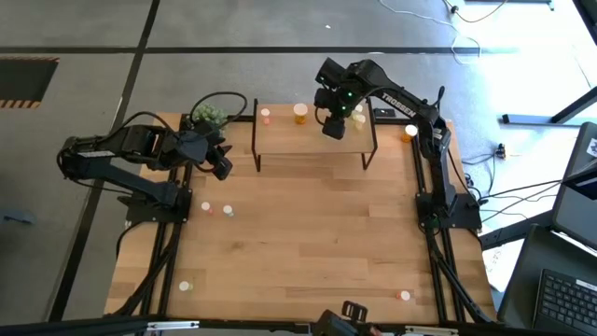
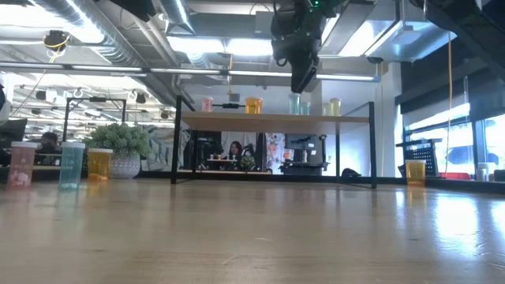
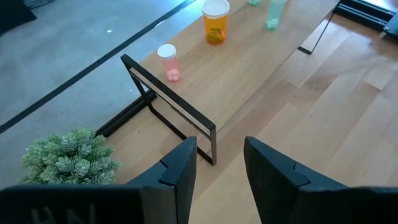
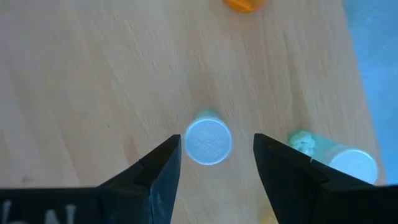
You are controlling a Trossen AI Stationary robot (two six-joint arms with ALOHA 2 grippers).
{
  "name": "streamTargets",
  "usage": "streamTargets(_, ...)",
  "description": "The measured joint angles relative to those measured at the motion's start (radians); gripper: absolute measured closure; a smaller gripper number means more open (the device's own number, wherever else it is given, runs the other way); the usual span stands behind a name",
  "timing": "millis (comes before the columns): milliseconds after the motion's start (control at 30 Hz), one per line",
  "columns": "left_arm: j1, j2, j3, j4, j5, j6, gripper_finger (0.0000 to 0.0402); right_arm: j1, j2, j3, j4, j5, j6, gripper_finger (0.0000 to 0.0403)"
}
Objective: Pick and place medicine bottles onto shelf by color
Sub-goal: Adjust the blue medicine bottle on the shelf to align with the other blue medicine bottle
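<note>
A green bottle (image 4: 208, 140) stands upright on the shelf (image 1: 308, 136) beside another green one (image 4: 339, 157), apparently grouped by colour. The right gripper (image 4: 216, 163) hangs directly above it, fingers spread and clear of its cap. The left gripper (image 3: 219, 169) waits near the plant (image 3: 68, 157), fingers parted, empty.

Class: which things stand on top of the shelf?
On the shelf stand a pink bottle, an orange bottle and green bottles. The right gripper above hides part of the board.
</note>
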Motion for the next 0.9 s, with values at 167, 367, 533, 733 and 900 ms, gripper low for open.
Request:
streamTargets(167, 0.0, 0.0, 0.0, 0.0, 0.0, 0.0, 0.0273, -0.002, 0.0, 0.0, 0.0, -0.026, -0.001, 0.0199)
streamTargets(367, 0.0, 0.0, 0.0, 0.0, 0.014, 0.0, 0.0273, -0.016, 0.008, 0.0, -0.014, -0.028, 0.005, 0.0199)
streamTargets(533, 0.0, 0.0, 0.0, 0.0, 0.015, 0.0, 0.0273, -0.017, 0.019, -0.001, -0.018, -0.034, 0.001, 0.0199)
streamTargets(733, 0.0, 0.0, 0.0, 0.0, 0.015, 0.002, 0.0273, -0.017, 0.019, -0.001, -0.018, -0.035, -0.001, 0.0199)
streamTargets(900, 0.0, 0.0, 0.0, 0.0, 0.015, 0.018, 0.0273, -0.017, 0.019, -0.001, -0.016, -0.035, -0.002, 0.0199)
